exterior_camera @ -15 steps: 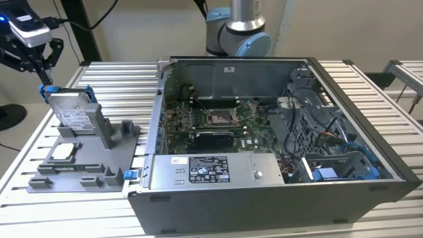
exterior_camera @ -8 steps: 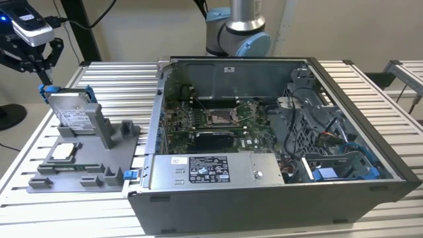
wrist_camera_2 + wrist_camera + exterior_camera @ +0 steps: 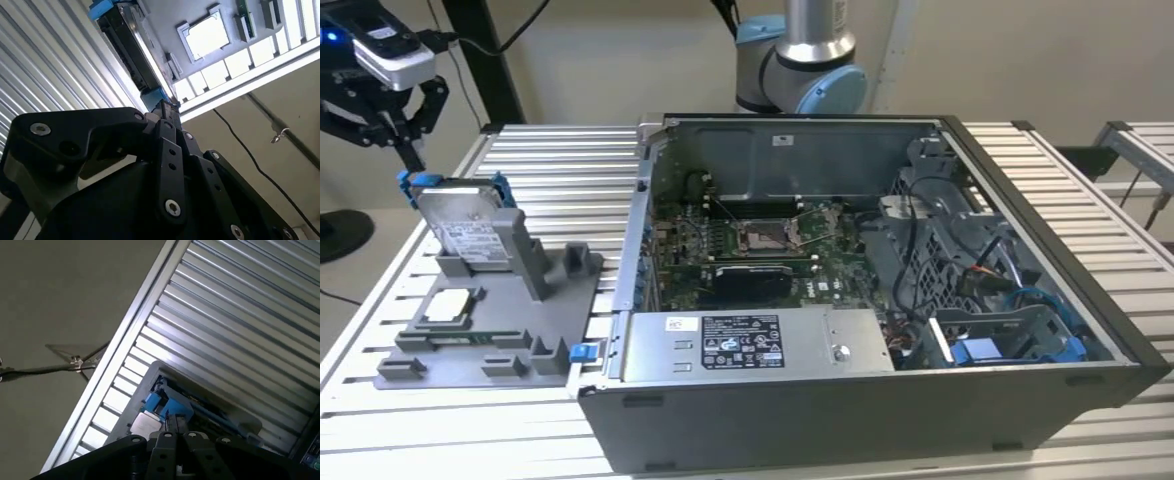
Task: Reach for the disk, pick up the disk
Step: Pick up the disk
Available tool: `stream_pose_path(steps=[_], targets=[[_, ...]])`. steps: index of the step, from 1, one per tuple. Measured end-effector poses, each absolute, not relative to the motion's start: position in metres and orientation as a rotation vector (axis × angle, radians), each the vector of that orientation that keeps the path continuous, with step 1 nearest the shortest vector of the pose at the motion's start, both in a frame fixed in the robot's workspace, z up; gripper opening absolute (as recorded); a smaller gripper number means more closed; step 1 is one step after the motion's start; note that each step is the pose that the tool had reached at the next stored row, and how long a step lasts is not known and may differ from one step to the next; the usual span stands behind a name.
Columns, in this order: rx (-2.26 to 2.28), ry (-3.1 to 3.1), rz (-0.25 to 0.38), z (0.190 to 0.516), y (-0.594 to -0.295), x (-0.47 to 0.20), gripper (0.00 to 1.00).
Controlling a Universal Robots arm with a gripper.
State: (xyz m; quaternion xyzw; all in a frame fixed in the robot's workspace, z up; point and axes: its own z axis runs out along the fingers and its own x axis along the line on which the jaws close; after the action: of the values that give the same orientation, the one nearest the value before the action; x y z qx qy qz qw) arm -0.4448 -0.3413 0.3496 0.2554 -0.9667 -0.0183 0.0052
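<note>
Open grey metal computer case (image 3: pixel 854 410) in front; flat silver-grey metal disk (image 3: pixel 467 232) to its left, under the black gripper (image 3: pixel 411 158).
On the exterior view's left, a grey plastic fixture (image 3: pixel 494 350) holds the disk upright on edge, long axis roughly vertical. The gripper hangs directly above, fingers drawn together, tips at the disk's top blue rail corner; whether they touch it, I cannot tell.

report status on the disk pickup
gripper down at the disk's top corner, by its blue rail. disk upright in the grey fixture, not lifted. nothing in the way.
</note>
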Motion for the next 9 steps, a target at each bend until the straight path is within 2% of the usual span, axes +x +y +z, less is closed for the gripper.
stream_pose_path(steps=[9], targets=[[1.022, -2.956, -0.056, 0.3496, -0.3413, -0.4448, 0.00]])
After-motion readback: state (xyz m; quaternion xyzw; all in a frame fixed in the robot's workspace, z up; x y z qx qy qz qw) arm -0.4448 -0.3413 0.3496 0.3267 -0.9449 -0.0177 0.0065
